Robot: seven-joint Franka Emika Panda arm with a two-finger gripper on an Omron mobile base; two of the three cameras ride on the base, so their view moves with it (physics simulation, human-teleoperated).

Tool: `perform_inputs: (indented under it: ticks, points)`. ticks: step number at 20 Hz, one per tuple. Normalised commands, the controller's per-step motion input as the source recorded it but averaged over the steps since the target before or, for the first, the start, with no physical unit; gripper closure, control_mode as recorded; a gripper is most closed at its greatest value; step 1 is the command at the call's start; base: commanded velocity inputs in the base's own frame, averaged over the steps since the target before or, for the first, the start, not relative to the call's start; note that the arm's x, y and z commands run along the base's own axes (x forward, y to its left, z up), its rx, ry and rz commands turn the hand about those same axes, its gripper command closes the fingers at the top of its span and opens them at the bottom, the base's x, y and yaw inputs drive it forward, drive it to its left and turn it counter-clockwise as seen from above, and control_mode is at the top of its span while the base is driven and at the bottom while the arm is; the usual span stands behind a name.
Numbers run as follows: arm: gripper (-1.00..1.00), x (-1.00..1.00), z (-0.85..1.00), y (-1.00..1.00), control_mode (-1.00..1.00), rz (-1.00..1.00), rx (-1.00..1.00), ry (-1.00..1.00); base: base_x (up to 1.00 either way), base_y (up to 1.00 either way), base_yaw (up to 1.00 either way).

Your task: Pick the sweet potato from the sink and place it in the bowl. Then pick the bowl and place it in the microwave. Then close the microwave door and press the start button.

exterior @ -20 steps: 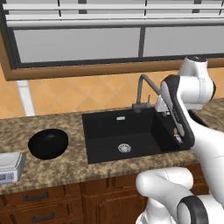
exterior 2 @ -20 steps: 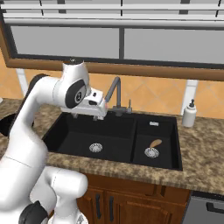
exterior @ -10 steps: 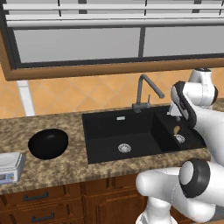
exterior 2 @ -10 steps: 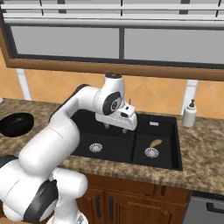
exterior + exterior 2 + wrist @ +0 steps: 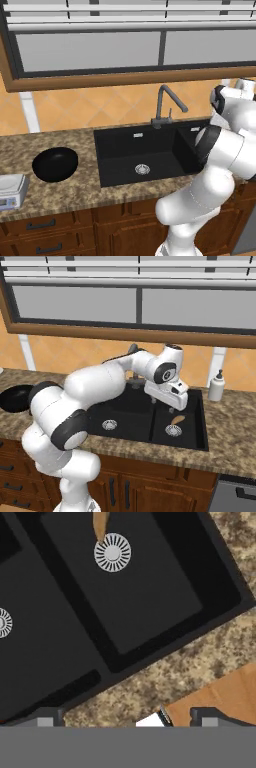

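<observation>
Orange-brown against the black sink [image 5: 196, 442], the sweet potato [image 5: 176, 419] lies beside the small basin's drain, just below my gripper [image 5: 176, 397]. Over the last second I have swung the arm from the faucet [image 5: 165, 102] across to this basin, so the reach is nearly lined up. Its fingers are spread wide, holding and touching nothing. Well to the left of the tool, the bowl [image 5: 55, 163] waits.
</observation>
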Motion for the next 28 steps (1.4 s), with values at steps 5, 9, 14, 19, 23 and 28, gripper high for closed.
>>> perform_inputs:
  ticks: [5,9,14,19,23,28]
  points:
    - [-1.0,0.33,-0.56,-0.5,-1.0,-0.2,0.0,-0.09,0.0,0.0,0.0]
    - [-1.0,0.53,-0.3,-0.12,-1.0,-0.11,0.0,-0.13,0.0,0.0,0.0]
    - [-1.0,0.38,-0.26,0.0,-1.0,-0.03,0.01,-0.07,0.0,0.0,0.0]
    - [-1.0,0.37,-0.46,0.0,-1.0,0.0,0.0,0.0,0.0,0.0,0.0]
    - [-1.0,0.28,-0.34,0.0,-1.0,0.05,0.06,-0.05,0.0,0.0,0.0]
    - [-1.0,0.39,-0.26,-0.02,-1.0,0.07,0.05,-0.01,0.0,0.0,0.0]
